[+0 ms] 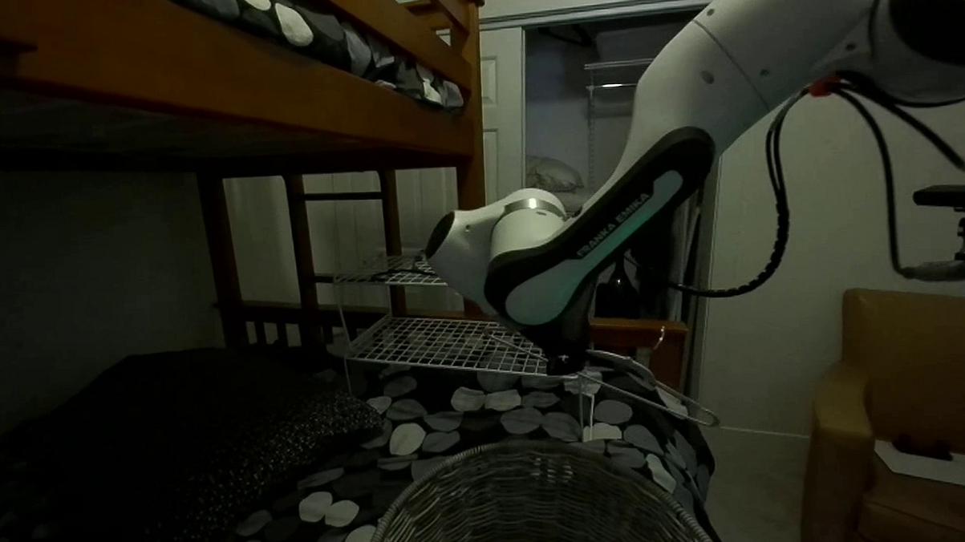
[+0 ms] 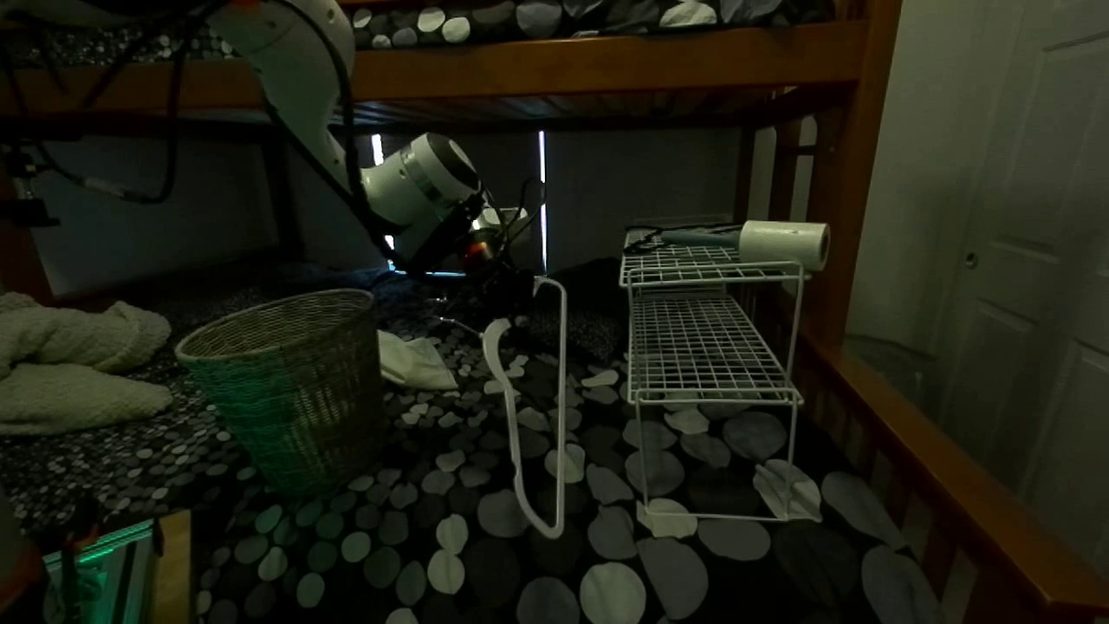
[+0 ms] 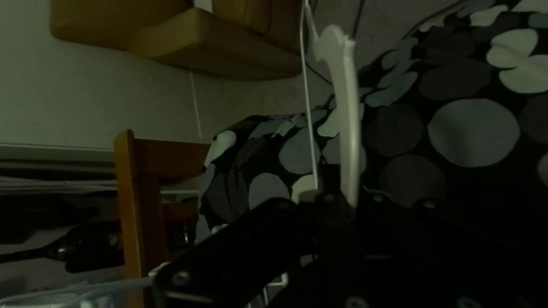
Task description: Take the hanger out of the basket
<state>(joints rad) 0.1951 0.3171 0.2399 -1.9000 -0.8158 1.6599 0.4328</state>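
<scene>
"One hanger (image 2: 561,416) is held; how, and where?"

"It is pinched by the jaws, which are pressed together on it; the exact spot of the bite is lost in the dark of the wrist view. It is suspended above the bed (image 2: 619,594), outside the woven basket (image 2: 286,416), which is taken to be the one meant. The taking out can be judged as done, with only the setting down left."

"How should that be managed?"

"The squeeze should be kept firm, since a slim rod can be expected to swivel. With the long loop pointed downward, it should be lowered slowly, tipped flat as the bed is met, and released only once its weight is borne there. The hook (image 2: 459,324) is turned toward the basket's side and should be kept from the rim."

"And what is in the way?"

"The other side is flanked by a wire rack (image 2: 715,398). In an exterior view its corner is overlapped by the jaws; whether anything is touched cannot be told. A white cylinder (image 2: 784,244) with a grey handle is carried on top and could be knocked off. Headroom is limited by the upper bunk (image 2: 606,71), and a pale cloth (image 2: 418,362) is seen just beside the basket."
</scene>
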